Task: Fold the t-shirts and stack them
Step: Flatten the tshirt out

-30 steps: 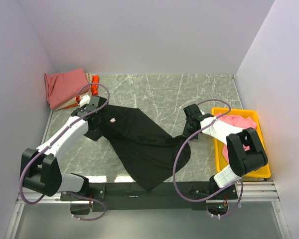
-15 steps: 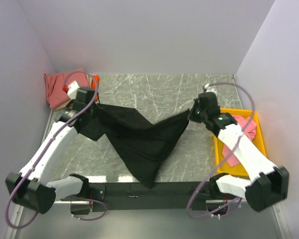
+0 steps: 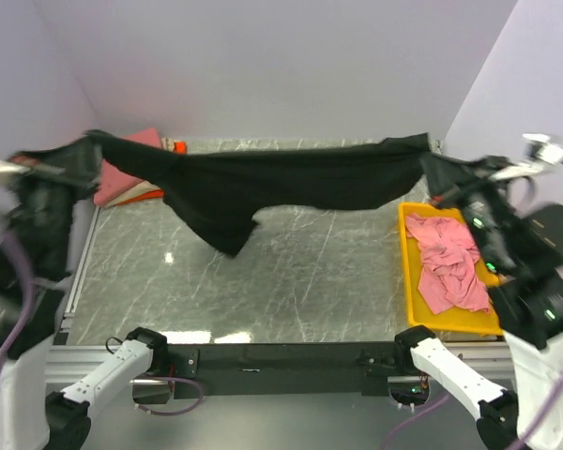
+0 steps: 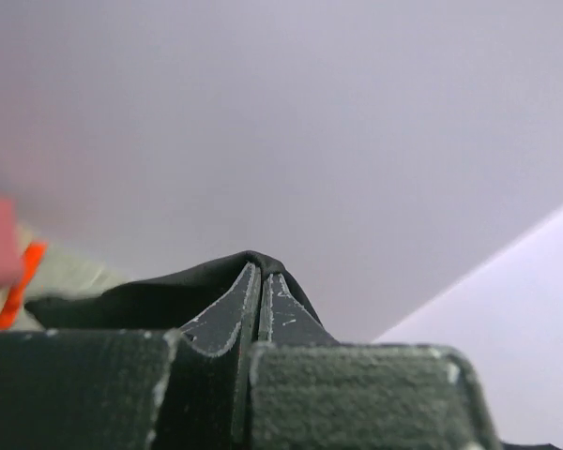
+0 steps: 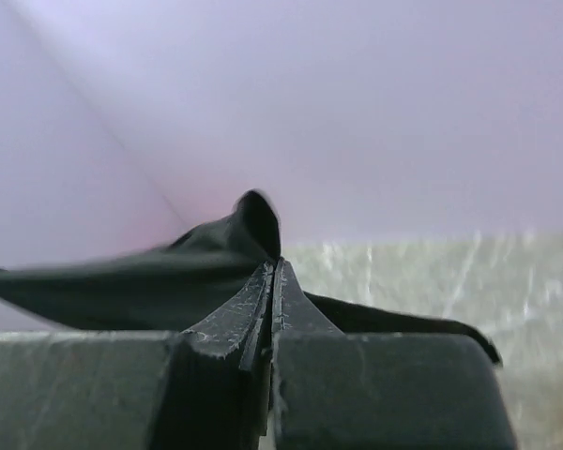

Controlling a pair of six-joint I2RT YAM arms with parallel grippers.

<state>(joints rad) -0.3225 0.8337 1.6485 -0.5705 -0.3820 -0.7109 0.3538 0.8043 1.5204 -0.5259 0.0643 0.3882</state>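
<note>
Above the table (image 3: 310,272), the black t-shirt (image 3: 263,183) hung stretched, its long axis running left to right, a loose part drooping near the left. The left gripper (image 4: 261,274) and right gripper (image 5: 272,270) each pinched one end, fingers closed tight on cloth.
</note>
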